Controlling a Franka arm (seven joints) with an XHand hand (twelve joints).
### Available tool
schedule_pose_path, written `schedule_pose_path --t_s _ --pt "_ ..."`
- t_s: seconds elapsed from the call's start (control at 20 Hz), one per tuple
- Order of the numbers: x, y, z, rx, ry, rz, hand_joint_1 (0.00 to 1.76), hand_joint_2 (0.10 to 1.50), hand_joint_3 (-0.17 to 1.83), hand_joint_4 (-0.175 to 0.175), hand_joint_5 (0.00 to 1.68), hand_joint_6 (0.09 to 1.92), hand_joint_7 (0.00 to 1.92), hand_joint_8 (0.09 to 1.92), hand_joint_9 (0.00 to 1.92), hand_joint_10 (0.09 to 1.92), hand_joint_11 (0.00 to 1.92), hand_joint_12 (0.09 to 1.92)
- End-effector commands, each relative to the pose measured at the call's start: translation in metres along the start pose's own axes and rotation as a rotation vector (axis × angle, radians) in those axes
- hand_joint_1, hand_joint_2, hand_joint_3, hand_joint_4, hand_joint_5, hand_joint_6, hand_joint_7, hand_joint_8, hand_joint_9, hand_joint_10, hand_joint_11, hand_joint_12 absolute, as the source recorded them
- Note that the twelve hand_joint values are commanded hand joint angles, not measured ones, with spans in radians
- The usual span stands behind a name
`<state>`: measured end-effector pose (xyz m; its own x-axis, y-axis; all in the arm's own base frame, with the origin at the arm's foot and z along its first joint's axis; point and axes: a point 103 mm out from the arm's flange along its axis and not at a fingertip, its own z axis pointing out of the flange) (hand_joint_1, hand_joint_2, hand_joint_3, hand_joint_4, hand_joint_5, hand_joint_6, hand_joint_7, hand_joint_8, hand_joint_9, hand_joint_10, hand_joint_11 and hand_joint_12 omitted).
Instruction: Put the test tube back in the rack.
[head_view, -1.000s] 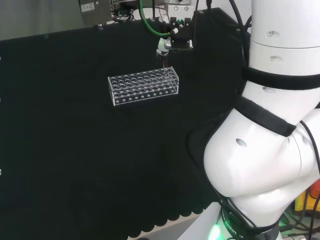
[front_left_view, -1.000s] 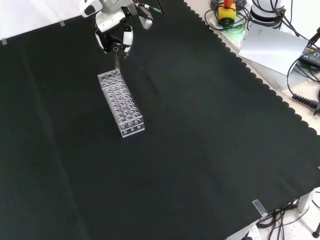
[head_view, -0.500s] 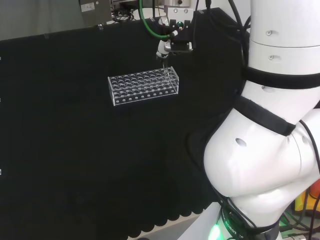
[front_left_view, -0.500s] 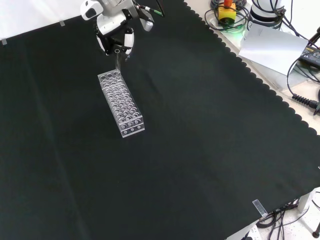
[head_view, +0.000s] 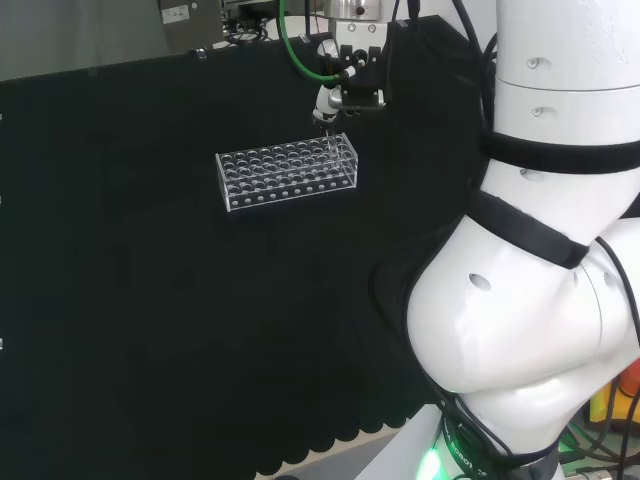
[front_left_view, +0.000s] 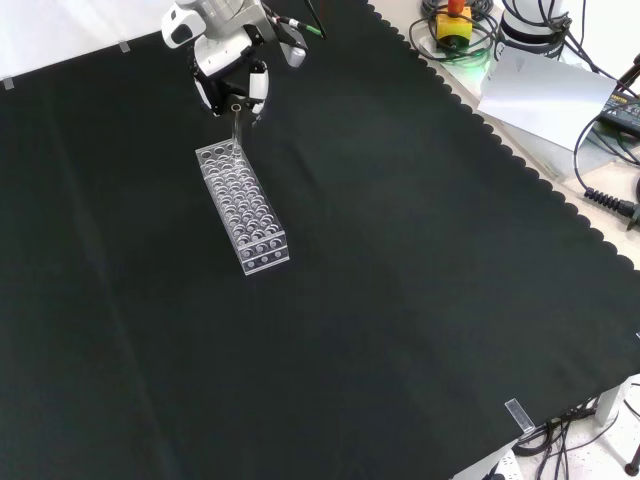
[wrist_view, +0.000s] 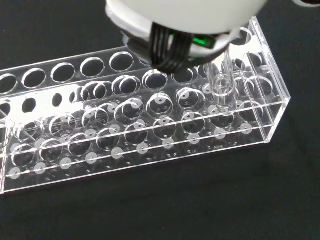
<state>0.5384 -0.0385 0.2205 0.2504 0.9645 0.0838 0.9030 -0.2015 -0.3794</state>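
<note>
The clear glass test tube (wrist_view: 223, 90) hangs upright, long axis near vertical, closed end down, at the end holes of the clear plastic rack (front_left_view: 243, 210), at the rack's far end in the front view. Whether its tip has entered a hole cannot be told. The black and white hand (front_left_view: 232, 82) pinches its upper part from above. Judgement: keep the tube plumb, lower straight, then release. The rack stands on the black-clothed counter (front_left_view: 400, 280).

A black cloth (front_left_view: 380, 260) with a scalloped edge covers the bench, beyond which lie a white sheet (front_left_view: 545, 95), black cables (front_left_view: 605, 190) and a yellow and red button box (front_left_view: 455, 20) in even light.
</note>
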Motion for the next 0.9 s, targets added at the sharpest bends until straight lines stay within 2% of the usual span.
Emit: schedule_pose_path --t_s 0.05,0.45,0.65,0.9 --pt "0.001 0.002 0.002 0.012 0.003 0.0 1.33 0.7 0.55 -0.175 1.43 0.09 1.39 0.69 1.59 0.63 1.29 0.86" --pt "0.002 0.006 0.008 0.025 -0.003 0.006 1.33 0.7 0.54 -0.175 1.43 0.09 1.39 0.69 1.59 0.63 1.29 0.86" --pt "0.001 0.014 0.021 0.031 -0.003 0.01 1.33 0.7 0.54 -0.175 1.43 0.09 1.39 0.69 1.59 0.63 1.29 0.86" --pt "-0.003 0.014 0.02 0.031 0.006 0.007 1.33 0.7 0.54 -0.175 1.43 0.09 1.39 0.69 1.59 0.63 1.29 0.86"
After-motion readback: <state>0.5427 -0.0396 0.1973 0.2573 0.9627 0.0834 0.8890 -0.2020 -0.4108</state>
